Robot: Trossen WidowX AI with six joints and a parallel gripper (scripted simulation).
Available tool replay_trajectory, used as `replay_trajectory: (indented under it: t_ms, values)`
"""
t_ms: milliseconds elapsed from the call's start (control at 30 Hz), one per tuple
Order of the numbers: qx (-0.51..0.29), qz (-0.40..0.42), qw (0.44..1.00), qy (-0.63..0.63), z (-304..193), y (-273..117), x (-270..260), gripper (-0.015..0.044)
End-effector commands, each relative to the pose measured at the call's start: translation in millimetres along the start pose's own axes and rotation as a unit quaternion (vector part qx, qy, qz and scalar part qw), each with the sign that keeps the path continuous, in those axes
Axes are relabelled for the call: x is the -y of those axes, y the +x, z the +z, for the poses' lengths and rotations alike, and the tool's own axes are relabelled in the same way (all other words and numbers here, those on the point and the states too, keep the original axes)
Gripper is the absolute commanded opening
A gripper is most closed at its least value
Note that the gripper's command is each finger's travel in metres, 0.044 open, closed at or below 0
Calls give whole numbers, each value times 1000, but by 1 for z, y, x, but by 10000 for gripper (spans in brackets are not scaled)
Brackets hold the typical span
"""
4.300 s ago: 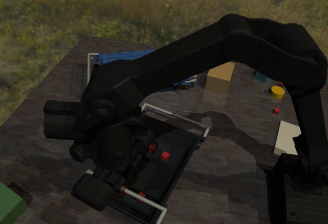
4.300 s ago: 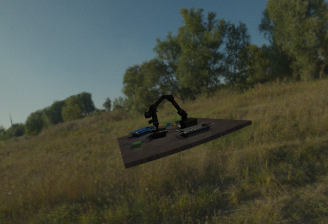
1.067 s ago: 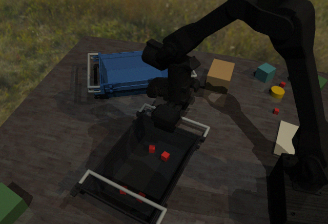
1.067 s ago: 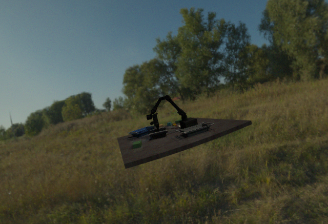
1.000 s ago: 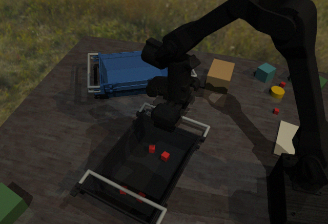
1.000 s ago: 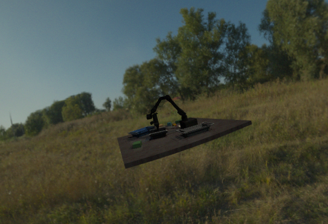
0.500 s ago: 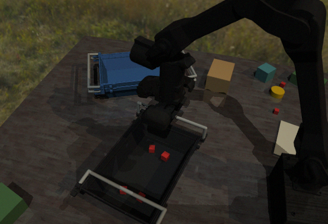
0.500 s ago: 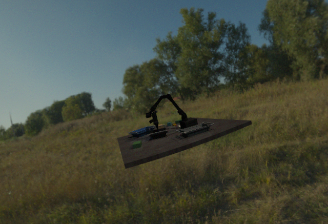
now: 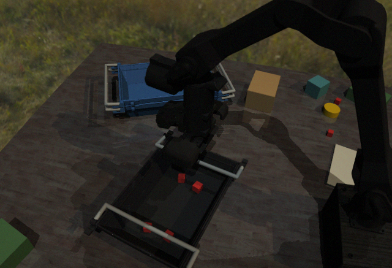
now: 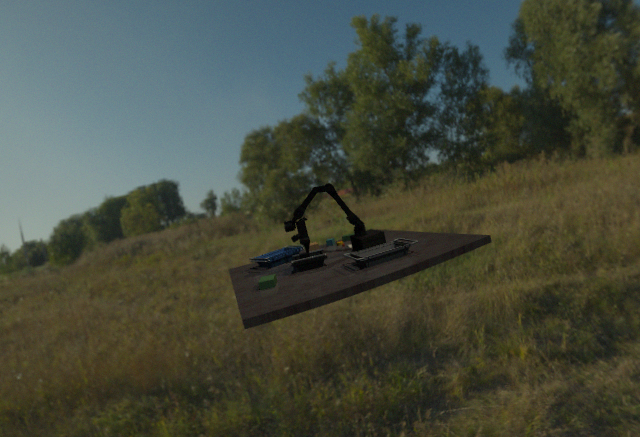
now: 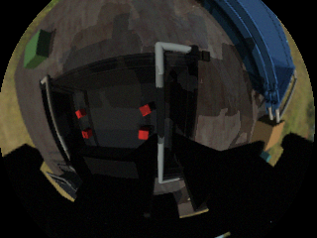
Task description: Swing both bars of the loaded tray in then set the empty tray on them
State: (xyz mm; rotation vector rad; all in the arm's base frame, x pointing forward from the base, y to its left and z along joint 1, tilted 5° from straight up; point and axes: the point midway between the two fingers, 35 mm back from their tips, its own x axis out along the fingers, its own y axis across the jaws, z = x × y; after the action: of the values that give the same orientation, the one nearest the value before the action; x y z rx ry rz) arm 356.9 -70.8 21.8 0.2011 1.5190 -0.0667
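Note:
The black loaded tray [image 9: 164, 195] [image 10: 309, 262] [image 11: 111, 99] holds several small red blocks [image 9: 197, 187] [image 11: 144, 133]. Its near bar [image 9: 126, 216] [image 11: 52, 114] reaches inward over the near end. Its far bar [image 9: 218, 168] [image 11: 159, 64] leans inward over the far end. My gripper [image 9: 193, 160] [image 11: 164, 137] points down at this far bar, fingers slightly apart on either side of it, with a gap showing in the wrist view. The fingertips are dark and partly hidden. An empty blue tray [image 9: 152, 102] [image 10: 276, 255] [image 11: 267, 55] lies beyond, bars swung out.
Another dark tray with grey bars [image 10: 379, 254] stands near the robot base. An orange block [image 9: 263, 84], a teal block [image 9: 316, 86] and a yellow disc [image 9: 331, 110] stand right of the blue tray. A green block [image 9: 12, 240] [image 10: 267, 281] [image 11: 37, 50] stands near the loaded tray's near end.

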Motion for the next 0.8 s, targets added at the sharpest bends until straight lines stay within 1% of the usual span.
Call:
replay_trajectory:
  t_ms: [0,133,167,767]
  values:
    - [8,-4,1000,1,4,-28,2,84]
    - [8,-4,1000,1,4,-33,2,84]
    - [9,-1,1000,3,5,-25,2,84]
    - [9,-1,1000,3,5,-25,2,84]
